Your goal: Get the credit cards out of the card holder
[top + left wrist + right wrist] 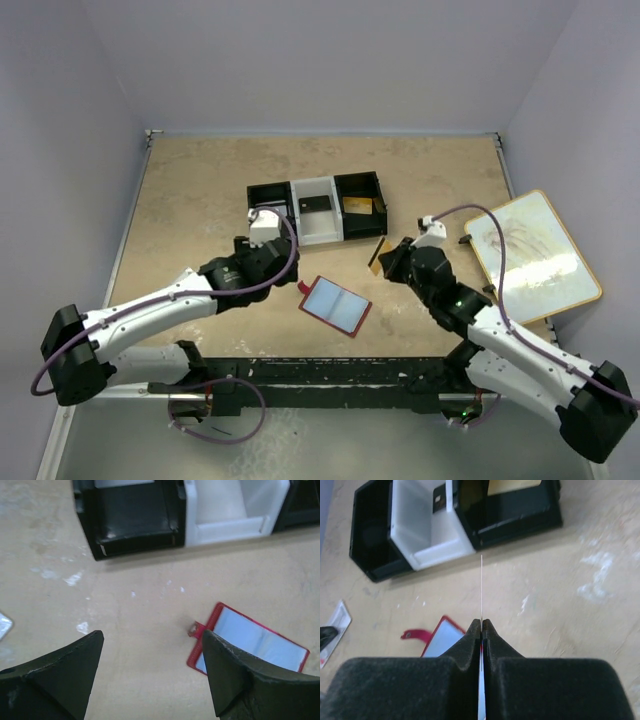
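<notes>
The card holder [335, 305] lies open on the counter [200, 200], just left of your right pincer [481, 625], which is pinched tight on a credit card [481, 580] (edge-on, only a thin line). That arm is bent low. Your left pincer [152, 636] is spread wide, with the holder beside its right finger, partly hidden. Card print is unreadable.

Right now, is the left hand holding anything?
No, the left hand is wide open and empty, hovering by the red card holder.
</notes>
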{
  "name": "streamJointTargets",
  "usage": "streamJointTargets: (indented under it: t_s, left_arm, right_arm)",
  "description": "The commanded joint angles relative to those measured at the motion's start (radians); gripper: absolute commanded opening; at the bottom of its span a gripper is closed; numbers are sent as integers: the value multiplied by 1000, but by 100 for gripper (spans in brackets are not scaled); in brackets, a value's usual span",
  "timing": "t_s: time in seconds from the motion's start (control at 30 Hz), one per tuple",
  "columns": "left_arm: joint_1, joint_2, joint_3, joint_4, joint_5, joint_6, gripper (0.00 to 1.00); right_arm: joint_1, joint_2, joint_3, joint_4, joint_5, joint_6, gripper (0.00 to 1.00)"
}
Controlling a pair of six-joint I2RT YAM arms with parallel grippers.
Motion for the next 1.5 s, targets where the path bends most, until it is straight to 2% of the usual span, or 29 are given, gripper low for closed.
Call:
streamJointTargets:
  t_s: [0.0, 0.13, 0.43, 0.6, 0.83, 0.97, 1.13, 1.47]
  left_arm:
    - [100, -66, 82, -130, -61, 97, 79]
    - [177, -115, 110, -187, -85, 170, 81]
    - [198, -209, 60, -193, -207, 205, 86]
    - [199, -188, 59, -223, -286, 163, 86]
    - [199, -69, 72, -212, -375, 186, 86]
    - [199, -13, 92, -235, -390, 173, 86]
    - [199, -56, 80, -219, -400, 175, 86]
    - [199, -108, 73, -214, -420, 174, 86]
  right_arm:
    - [-118, 92, 134, 39, -60, -293, 0]
    - [-131, 195, 260, 22, -68, -412, 0]
    - [-180, 415, 476, -51, -118, -566, 0]
    - [-199, 601, 689, -150, -109, -684, 0]
    - [-224, 806, 878, -213, -57, -830, 0]
    - [-235, 858, 911, -190, -61, -932, 0]
    - [-235, 926, 957, -192, -87, -1053, 0]
    - [-234, 1014, 895, -18, -106, -1353, 0]
